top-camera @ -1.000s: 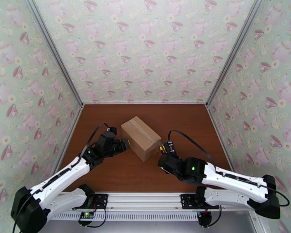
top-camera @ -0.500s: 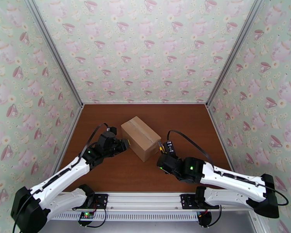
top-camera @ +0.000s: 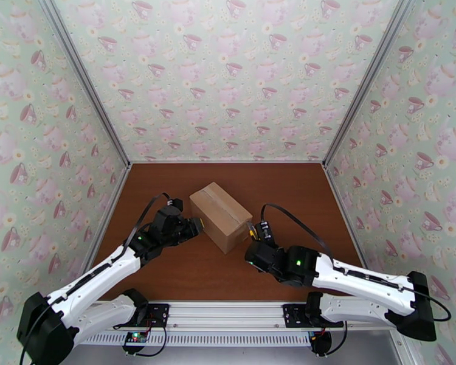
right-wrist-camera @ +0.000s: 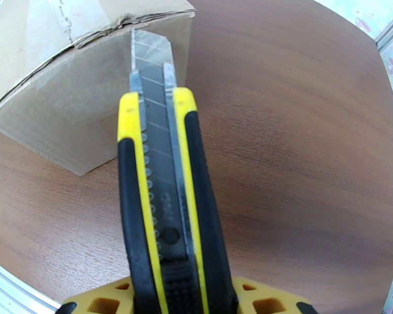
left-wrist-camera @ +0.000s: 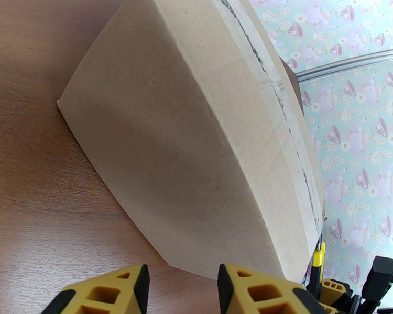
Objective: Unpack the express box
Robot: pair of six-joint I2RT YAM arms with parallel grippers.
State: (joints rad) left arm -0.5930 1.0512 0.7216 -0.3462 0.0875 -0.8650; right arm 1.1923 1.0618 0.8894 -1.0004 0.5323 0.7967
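Knife (right-wrist-camera: 160,168) clamped in your right gripper (right-wrist-camera: 178,295), blade out, tip at the express box (top-camera: 219,215)'s near right end. Your left gripper (left-wrist-camera: 182,286) sits just beside its left side, jaws apart, empty. Box mid-tabletop (top-camera: 276,184), skewed to the edges, seam taped.

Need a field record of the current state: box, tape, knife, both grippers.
box: small brown cardboard carton, flaps flat, on the brown wooden table
tape: clear strip along the top seam; cannot tell if cut
right gripper: jaws shut on the yellow-and-black utility knife
blade: extended, aimed at the box's end near its top edge; contact unclear
left gripper: jaws open, empty, low beside the box's left side
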